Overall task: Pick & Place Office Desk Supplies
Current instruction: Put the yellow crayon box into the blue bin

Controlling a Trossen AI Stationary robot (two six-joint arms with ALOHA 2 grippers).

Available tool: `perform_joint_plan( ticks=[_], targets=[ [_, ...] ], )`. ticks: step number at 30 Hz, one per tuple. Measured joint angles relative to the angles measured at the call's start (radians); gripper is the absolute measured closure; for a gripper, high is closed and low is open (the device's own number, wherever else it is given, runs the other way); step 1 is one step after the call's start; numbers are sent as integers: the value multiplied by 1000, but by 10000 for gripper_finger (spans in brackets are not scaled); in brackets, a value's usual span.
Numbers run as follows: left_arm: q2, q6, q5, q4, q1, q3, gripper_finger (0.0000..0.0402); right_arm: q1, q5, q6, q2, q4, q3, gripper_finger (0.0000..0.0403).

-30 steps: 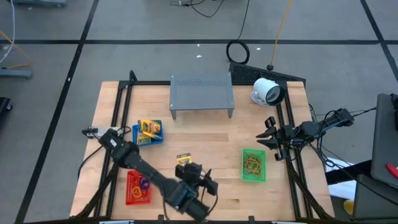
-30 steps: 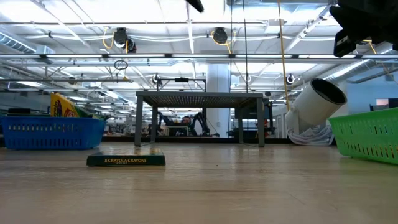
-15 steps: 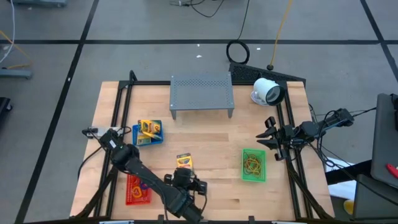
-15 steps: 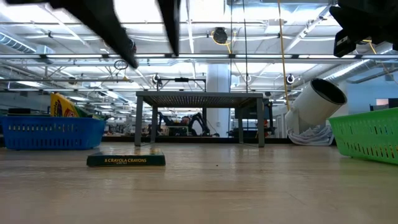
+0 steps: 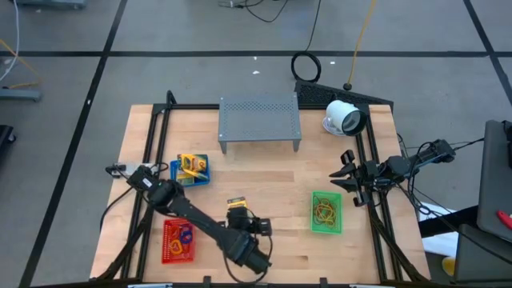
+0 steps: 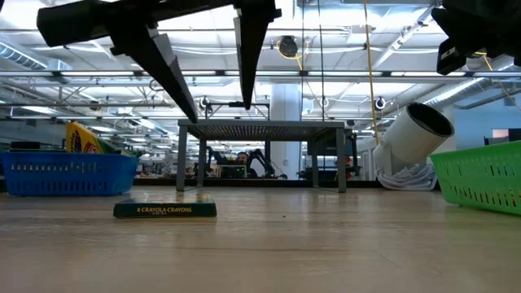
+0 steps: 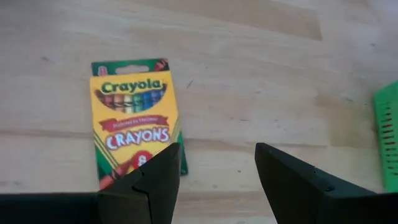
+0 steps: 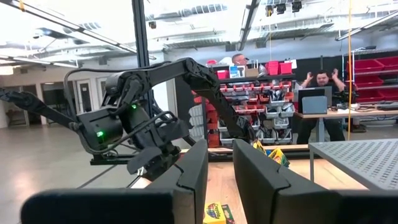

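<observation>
Left tool (image 5: 237,218) hangs open above the crayon pack (image 7: 135,121), which lies flat mid-worktop (image 5: 272,172) with bare wood all round. Right tool (image 5: 344,181) waits at the right edge beside the green basket (image 5: 326,213), fingers slightly apart, empty.

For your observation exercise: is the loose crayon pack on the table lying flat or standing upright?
Lying flat. The crayon pack shows its printed front face upward in the left wrist view, and the low view shows only its thin edge on the table.
</observation>
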Motion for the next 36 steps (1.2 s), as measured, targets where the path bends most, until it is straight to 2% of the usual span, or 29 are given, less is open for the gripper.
perform_joint_plan(
  ticks=[7,11,15,18,19,20,26,32,36],
  targets=[
    [0,136,16,-8,57,0,188,0,0,0,0,0,0,337],
    [0,77,123,-3,91,0,176,0,0,0,0,0,0,337],
    [-1,83,173,-3,115,0,110,0,0,0,0,0,0,337],
    [-1,63,131,-4,114,0,30,0,0,0,0,0,0,336],
    [-1,43,110,-4,110,0,17,0,0,0,0,0,0,337],
    [-1,26,102,-4,105,0,12,0,0,0,0,0,0,337],
    [-2,-57,100,16,75,-56,52,0,0,0,0,0,0,337],
    [-2,-96,117,96,58,-156,9,0,0,0,0,0,0,337],
    [-2,-100,126,128,58,-188,11,0,0,0,0,0,0,337]
  ],
)
